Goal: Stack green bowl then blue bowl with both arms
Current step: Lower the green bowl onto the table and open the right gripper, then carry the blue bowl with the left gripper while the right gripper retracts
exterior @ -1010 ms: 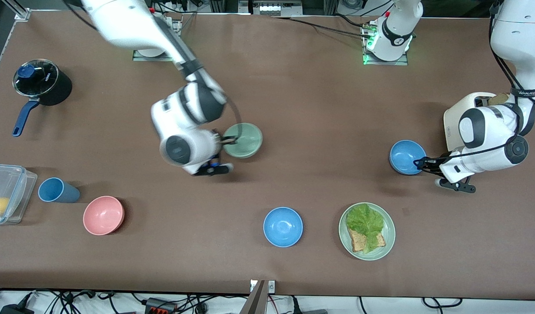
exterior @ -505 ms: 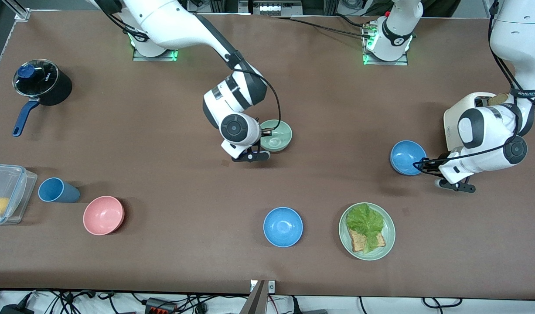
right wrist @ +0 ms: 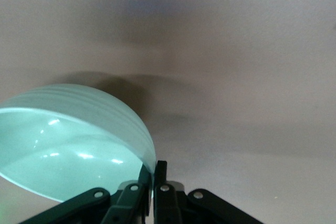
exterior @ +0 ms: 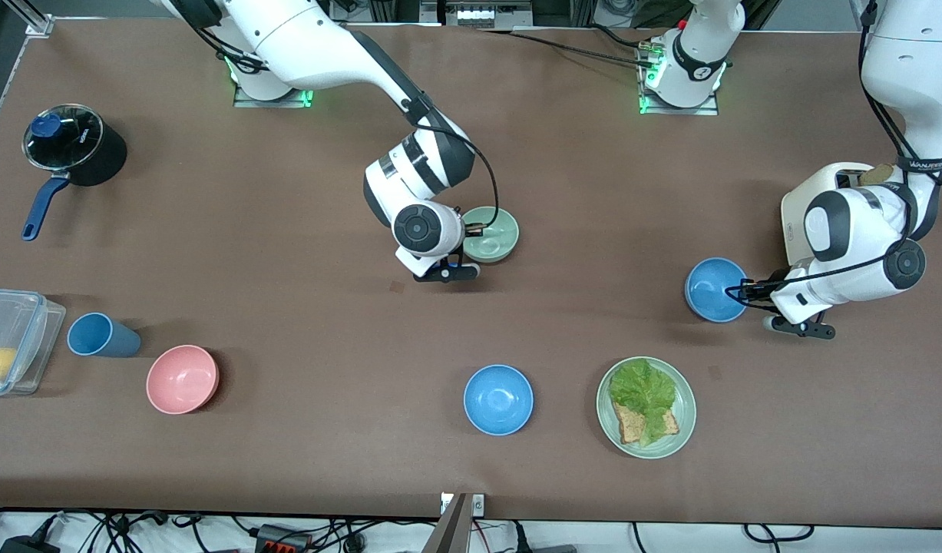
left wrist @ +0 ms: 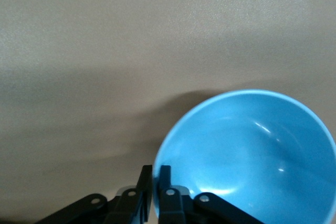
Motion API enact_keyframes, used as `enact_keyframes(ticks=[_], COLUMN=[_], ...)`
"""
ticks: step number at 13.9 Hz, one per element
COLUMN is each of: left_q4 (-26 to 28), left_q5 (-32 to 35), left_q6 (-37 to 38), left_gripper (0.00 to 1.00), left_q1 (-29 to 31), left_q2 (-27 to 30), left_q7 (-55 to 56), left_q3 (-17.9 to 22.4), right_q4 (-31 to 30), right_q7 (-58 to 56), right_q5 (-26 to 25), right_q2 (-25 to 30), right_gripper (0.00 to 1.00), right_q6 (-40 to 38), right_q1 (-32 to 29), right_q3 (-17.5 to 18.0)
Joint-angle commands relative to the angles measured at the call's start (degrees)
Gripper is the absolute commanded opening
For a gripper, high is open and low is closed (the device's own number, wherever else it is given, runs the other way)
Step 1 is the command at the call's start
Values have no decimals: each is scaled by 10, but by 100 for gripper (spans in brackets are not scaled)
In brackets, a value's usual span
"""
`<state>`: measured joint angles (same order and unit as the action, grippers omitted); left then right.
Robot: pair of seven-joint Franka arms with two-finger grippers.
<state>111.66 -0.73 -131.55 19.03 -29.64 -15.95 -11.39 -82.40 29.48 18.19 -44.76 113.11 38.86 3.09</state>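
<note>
My right gripper (exterior: 475, 229) is shut on the rim of the pale green bowl (exterior: 494, 235) and holds it tilted a little above the middle of the table. In the right wrist view the bowl (right wrist: 68, 145) hangs from my gripper (right wrist: 154, 178). My left gripper (exterior: 739, 292) is closing on the rim of a blue bowl (exterior: 712, 289) at the left arm's end of the table. The left wrist view shows that bowl (left wrist: 252, 156) with its rim between the fingers of my gripper (left wrist: 156, 181). A second blue bowl (exterior: 498, 399) sits free, nearer the front camera.
A green plate (exterior: 685, 415) with lettuce and toast lies beside the free blue bowl. A white toaster (exterior: 797, 203) stands by the left arm. A pink bowl (exterior: 183, 379), a blue cup (exterior: 102, 336), a clear container (exterior: 14, 338) and a black pot (exterior: 75, 142) are at the right arm's end.
My right gripper has carried the green bowl toward the left arm's end of the table, then slowed. My left gripper has shifted the blue bowl slightly toward the front camera.
</note>
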Motion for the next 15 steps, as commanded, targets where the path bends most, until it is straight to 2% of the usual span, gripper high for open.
enact_keyframes(ticks=[1, 3, 4, 5, 6, 9, 11, 13, 15], left_q4=[7, 7, 7, 6, 5, -4, -23, -54, -96], left_q5=[5, 5, 5, 5, 5, 3, 2, 2, -6], left_q6=[2, 2, 3, 3, 7, 34, 67, 111, 172], left_gripper=[7, 5, 4, 3, 2, 1, 1, 1, 1], left_q1=[6, 6, 6, 6, 6, 5, 5, 5, 2], left_q2=[11, 12, 12, 12, 13, 27, 28, 29, 32], left_q7=[7, 7, 7, 7, 7, 7, 7, 6, 6], left_q3=[-6, -7, -7, -7, -7, -7, -10, -11, -12], right_q4=[-10, -14, -15, -15, -11, 5, 12, 19, 19], right_q7=[1, 2, 2, 7, 16, 35, 33, 33, 24], right_q5=[12, 12, 12, 12, 12, 9, 4, -12, -60], right_q2=[1, 1, 1, 1, 3, 17, 50, 88, 128], right_gripper=[0, 1, 31, 91, 100, 100, 100, 100, 100], right_q6=[-5, -5, -10, -12, -12, -12, -30, -52, -58], right_q1=[6, 6, 4, 3, 6, 7, -4, -11, -12], right_q3=[-5, -5, -5, -5, -5, -6, -11, -35, -72])
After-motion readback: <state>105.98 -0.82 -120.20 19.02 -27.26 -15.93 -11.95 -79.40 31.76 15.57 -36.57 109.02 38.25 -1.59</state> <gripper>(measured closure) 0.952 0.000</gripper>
